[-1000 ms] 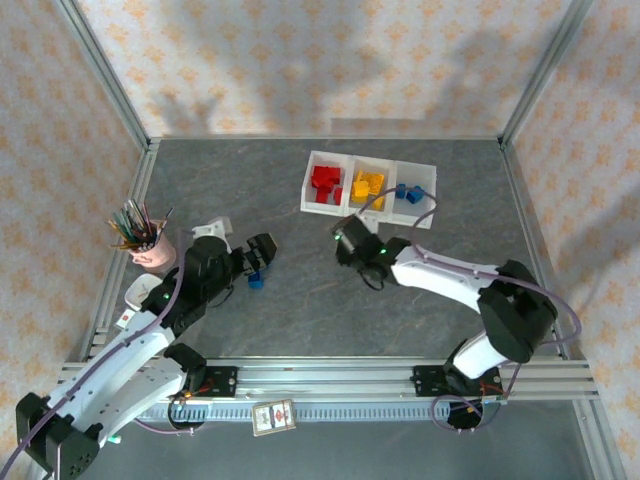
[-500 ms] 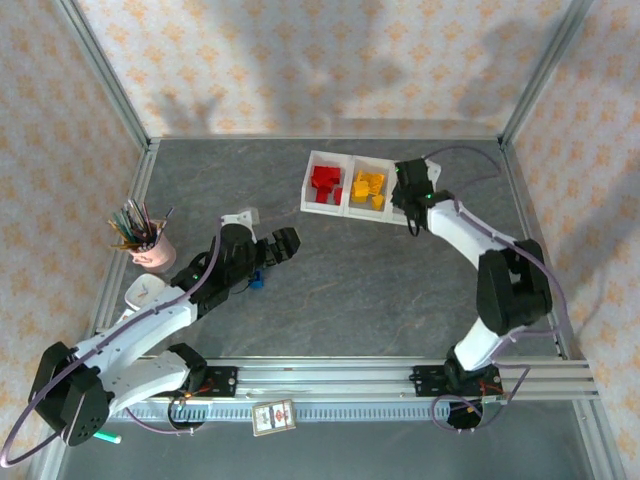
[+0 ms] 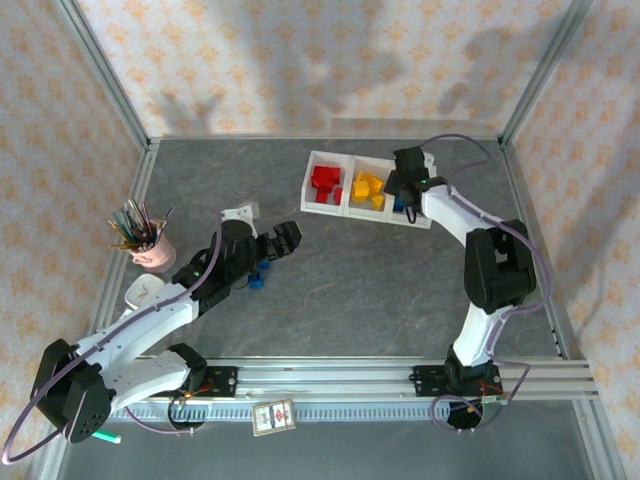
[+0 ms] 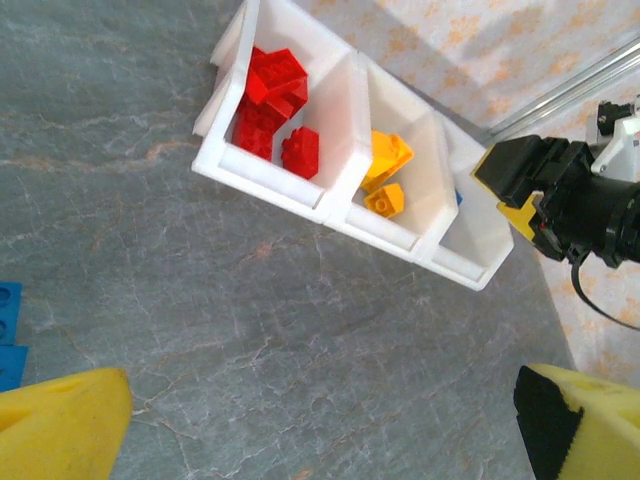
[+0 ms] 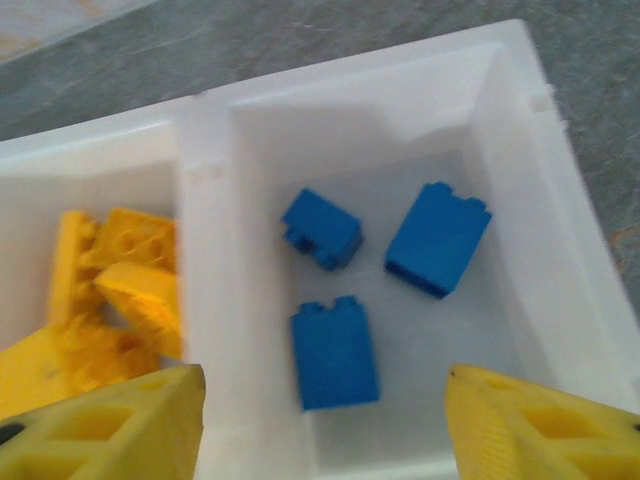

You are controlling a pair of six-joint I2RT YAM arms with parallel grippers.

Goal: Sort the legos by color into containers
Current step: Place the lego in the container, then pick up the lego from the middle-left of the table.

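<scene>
Hovering over the right-hand end of the white translucent three-compartment plastic tray (image 3: 306,200), the right gripper (image 3: 403,192) sits in the upper centre-right of the overhead view. In its own wrist view its two yellow fingers (image 5: 110,420) stand well apart at the lower corners of the frame, with nothing between them. Above them in that frame, three small blue plastic bricks (image 5: 335,352) lie on the floor of the end compartment, each apart from the others. To the left, past a white dividing wall, a heap of yellow-orange plastic bricks (image 5: 110,290) fills the middle compartment.

Small red plastic bricks (image 4: 270,100) are piled in the compartment at the tray's other end, shown at the upper centre of the left wrist view. The tray runs diagonally there, from top centre down to the right.

The left gripper (image 3: 283,240) hangs over the grey marbled tabletop (image 3: 350,290) at centre-left of the overhead view, well apart from the tray. Its yellow fingertips (image 4: 60,420) sit at the two lower corners of its wrist view, spread wide and empty. A few loose blue bricks (image 3: 258,277) lie on the tabletop just beside this gripper, on its lower-left side in the overhead view. They also show at the left edge of the left wrist view.

A pink cup of pens (image 3: 155,255) stands near the left edge of the tabletop.
</scene>
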